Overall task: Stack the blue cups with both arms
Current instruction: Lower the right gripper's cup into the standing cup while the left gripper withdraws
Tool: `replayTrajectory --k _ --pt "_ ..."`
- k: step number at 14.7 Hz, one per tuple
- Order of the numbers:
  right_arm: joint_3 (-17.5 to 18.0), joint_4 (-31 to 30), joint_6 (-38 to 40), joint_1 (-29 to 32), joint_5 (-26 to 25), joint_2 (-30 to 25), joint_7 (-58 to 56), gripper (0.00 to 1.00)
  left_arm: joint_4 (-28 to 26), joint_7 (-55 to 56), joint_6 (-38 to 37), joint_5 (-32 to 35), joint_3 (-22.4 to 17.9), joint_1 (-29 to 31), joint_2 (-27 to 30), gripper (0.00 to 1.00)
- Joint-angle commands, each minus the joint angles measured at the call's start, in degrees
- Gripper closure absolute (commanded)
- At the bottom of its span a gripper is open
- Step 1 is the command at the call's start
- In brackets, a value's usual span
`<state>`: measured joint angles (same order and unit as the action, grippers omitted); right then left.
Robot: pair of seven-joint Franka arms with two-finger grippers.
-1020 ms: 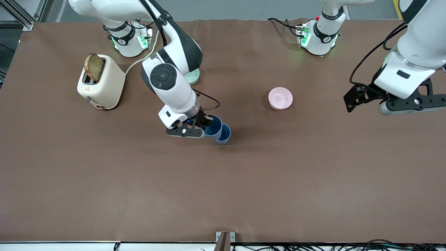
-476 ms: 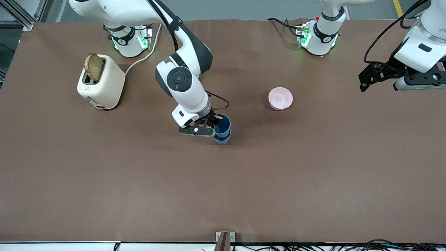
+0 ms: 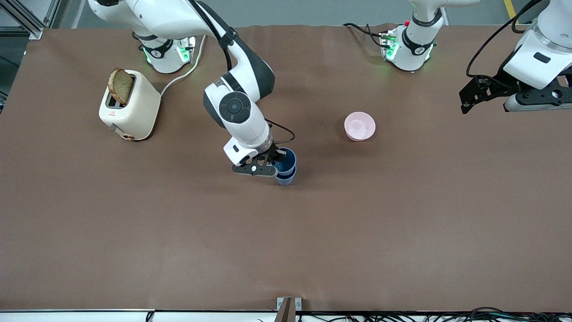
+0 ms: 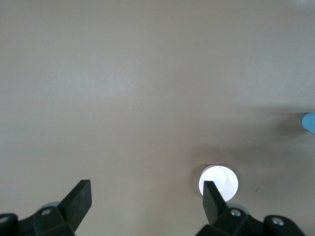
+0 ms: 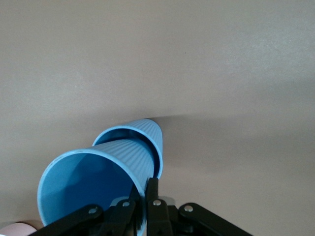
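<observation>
Two blue cups stand mid-table, one nested in the other. The upper cup (image 3: pixel 287 160) sits partly inside the lower cup (image 3: pixel 286 179), which stands on the table. In the right wrist view the upper cup (image 5: pixel 93 184) is sunk into the lower cup (image 5: pixel 140 135). My right gripper (image 3: pixel 273 162) is shut on the upper cup's rim; in the right wrist view the gripper (image 5: pixel 143 206) has the rim between its fingers. My left gripper (image 3: pixel 480 91) is open and empty, up in the air over the left arm's end of the table; it also shows in the left wrist view (image 4: pixel 146 199).
A pink bowl (image 3: pixel 359 126) sits between the cups and the left arm's end; it shows white in the left wrist view (image 4: pixel 218 179). A cream toaster (image 3: pixel 129 105) with a slice of bread (image 3: pixel 121 86) stands toward the right arm's end.
My right gripper carried the upper cup sideways over the other cup and lowered it in. My left gripper rose and drew back toward its end of the table.
</observation>
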<state>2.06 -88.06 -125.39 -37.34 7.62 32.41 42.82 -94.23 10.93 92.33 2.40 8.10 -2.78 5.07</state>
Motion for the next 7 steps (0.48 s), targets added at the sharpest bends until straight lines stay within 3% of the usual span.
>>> replayTrajectory --k 1,4,7 --pt "-0.6 -0.4 -1.4 -1.1 0.2 0.5 0.5 0.92 -0.9 -1.3 0.2 -1.0 0.0 0.3 0.9 0.00" --pt "-0.6 -1.1 -4.8 -1.2 0.0 2.1 0.4 0.91 -0.9 -1.3 -0.3 -1.0 0.0 0.4 0.9 0.00" --pt "-0.6 -1.4 -4.1 -0.7 -0.1 2.0 0.3 0.71 -0.7 -1.3 -0.3 -1.1 0.0 0.3 0.7 0.00"
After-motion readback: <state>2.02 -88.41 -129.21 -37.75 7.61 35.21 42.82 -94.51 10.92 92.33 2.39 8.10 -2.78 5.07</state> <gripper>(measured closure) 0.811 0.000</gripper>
